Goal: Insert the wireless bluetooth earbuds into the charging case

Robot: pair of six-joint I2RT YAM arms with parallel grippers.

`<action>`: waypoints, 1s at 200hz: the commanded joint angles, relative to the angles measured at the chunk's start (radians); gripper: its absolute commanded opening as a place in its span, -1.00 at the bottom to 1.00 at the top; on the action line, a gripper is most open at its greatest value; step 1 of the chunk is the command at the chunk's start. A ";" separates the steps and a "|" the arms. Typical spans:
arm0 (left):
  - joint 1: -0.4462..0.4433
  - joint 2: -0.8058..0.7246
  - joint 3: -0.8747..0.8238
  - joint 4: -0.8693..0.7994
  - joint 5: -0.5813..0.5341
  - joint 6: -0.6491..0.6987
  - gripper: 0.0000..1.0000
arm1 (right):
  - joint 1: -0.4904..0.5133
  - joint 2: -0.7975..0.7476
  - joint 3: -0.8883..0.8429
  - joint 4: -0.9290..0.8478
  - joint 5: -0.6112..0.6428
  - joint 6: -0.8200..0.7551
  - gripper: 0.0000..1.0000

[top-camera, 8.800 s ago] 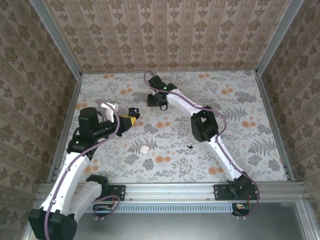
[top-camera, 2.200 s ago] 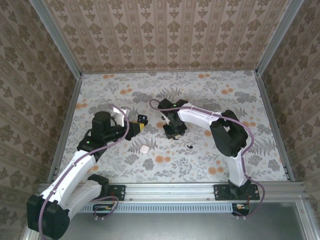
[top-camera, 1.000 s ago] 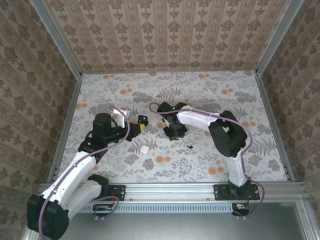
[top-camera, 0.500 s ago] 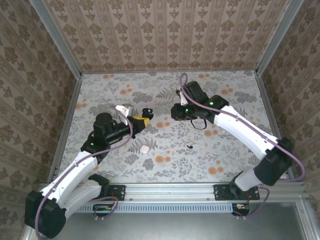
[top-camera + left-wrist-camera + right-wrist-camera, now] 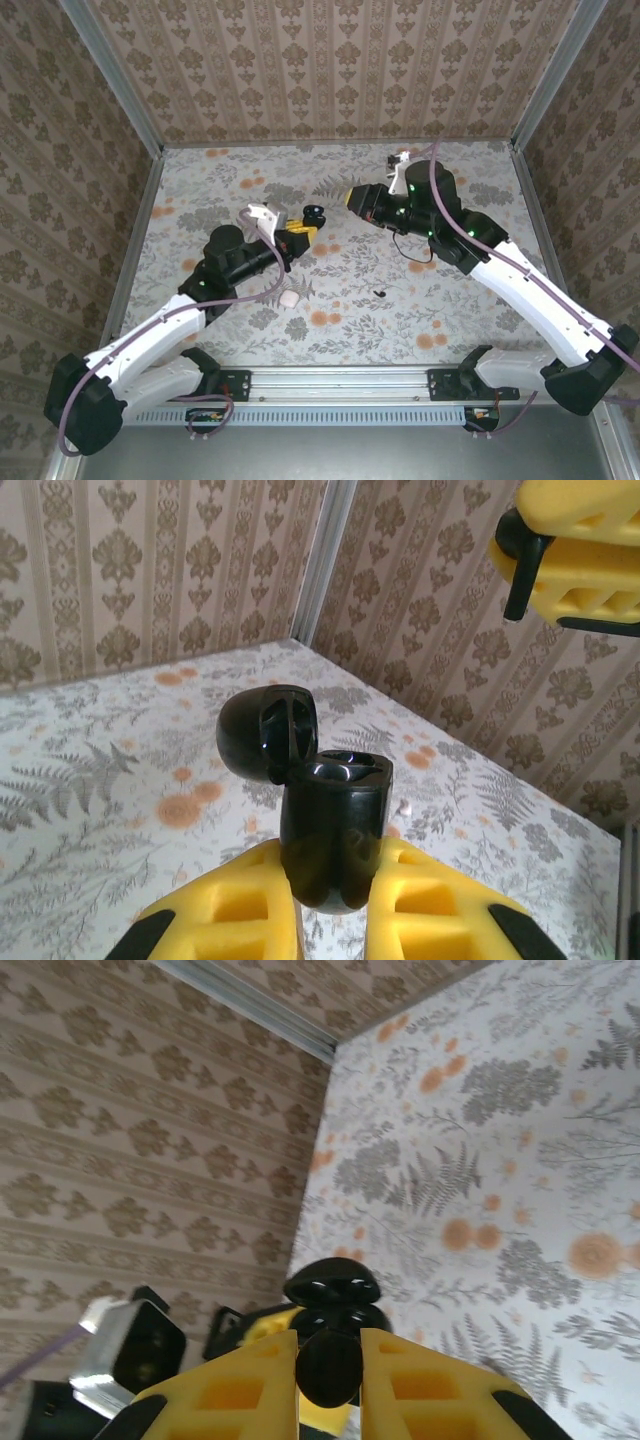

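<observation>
- Left wrist: left gripper [image 5: 335,880] clamps black round charging case [image 5: 335,810], lid open.
- Right gripper [image 5: 328,1345] pinches tiny black earbud [image 5: 328,1372].
- Another earbud [image 5: 380,293], toward table's [image 5: 500,300] near edge.

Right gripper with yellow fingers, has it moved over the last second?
Yes. The right gripper has risen, away from the tiny black earbud lying on the table.

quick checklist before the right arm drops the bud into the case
1. Charging case clamped in the left gripper: ok.
2. Lid hinged open: ok.
3. Earbud pinched in the right gripper: ok.
4. Earbud lined up with a socket in the charging case: cannot tell.
5. Sockets empty: cannot tell.
6. Second earbud lying on the table, apart from both arms: ok.
</observation>
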 commanded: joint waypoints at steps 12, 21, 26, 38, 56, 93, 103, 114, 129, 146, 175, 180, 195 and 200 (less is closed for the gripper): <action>-0.044 0.023 0.059 0.111 -0.088 0.023 -1.00 | 0.021 -0.012 -0.050 0.178 -0.010 0.168 -0.63; -0.052 0.026 0.060 0.125 -0.103 0.019 -1.00 | 0.028 -0.005 -0.056 0.200 -0.010 0.189 -0.63; -0.057 0.027 0.061 0.137 -0.112 0.017 -1.00 | 0.032 -0.003 -0.060 0.211 -0.009 0.199 -0.63; -0.068 0.028 0.059 0.159 -0.126 0.011 -1.00 | 0.039 0.005 -0.071 0.242 -0.009 0.228 -0.63; -0.076 0.028 0.061 0.171 -0.140 0.007 -1.00 | 0.049 0.019 -0.080 0.273 -0.013 0.259 -0.63; -0.081 0.019 0.060 0.174 -0.165 0.009 -1.00 | 0.068 0.036 -0.079 0.295 -0.015 0.284 -0.63; -0.081 0.016 0.059 0.175 -0.169 0.010 -1.00 | 0.071 0.041 -0.081 0.297 -0.015 0.288 -0.63; -0.081 0.016 0.059 0.179 -0.170 0.010 -1.00 | 0.073 0.045 -0.081 0.299 -0.015 0.293 -0.63; -0.083 0.016 0.058 0.182 -0.169 0.009 -1.00 | 0.076 0.051 -0.084 0.302 -0.015 0.298 -0.63; -0.083 0.014 0.057 0.182 -0.166 0.009 -1.00 | 0.076 0.053 -0.088 0.307 -0.013 0.303 -0.64; -0.084 0.005 0.051 0.180 -0.161 0.009 -1.00 | 0.076 0.053 -0.087 0.309 0.002 0.303 -0.64; -0.082 0.004 0.049 0.180 -0.161 0.010 -1.00 | 0.076 0.053 -0.088 0.309 0.006 0.303 -0.64; -0.082 -0.003 0.044 0.180 -0.162 0.010 -1.00 | 0.076 0.056 -0.088 0.313 0.012 0.305 -0.65; -0.084 -0.004 0.042 0.179 -0.162 0.009 -1.00 | 0.076 0.058 -0.086 0.314 0.011 0.305 -0.64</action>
